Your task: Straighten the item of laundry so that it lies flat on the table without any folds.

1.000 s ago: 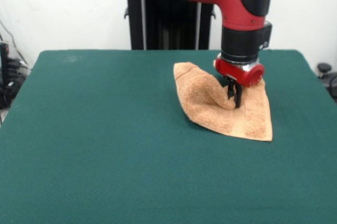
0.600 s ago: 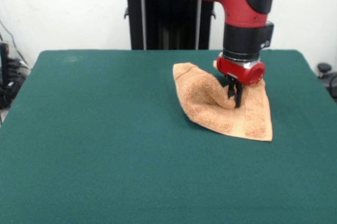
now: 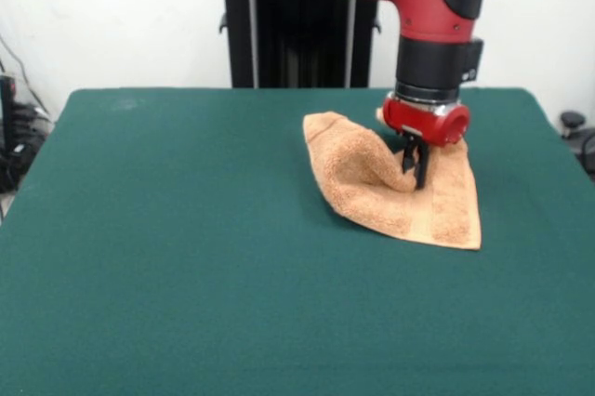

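Note:
The item of laundry, an orange-tan terry towel, lies right of the middle of the dark green table. Its left part is folded over into a raised hump, and its right part lies flat with a woven band near the front edge. My gripper hangs from the red wrist straight down onto the towel, at the right end of the hump. Its dark fingers stand close together, pinching a bit of the raised cloth.
The black pedestal stands behind the table's far edge. Cables hang off the left side, and a black knob sits beyond the right edge.
The arm above the gripper has crept slightly right, but the fingers and the towel's hump have stayed in place. The flat part of the towel has stayed put.

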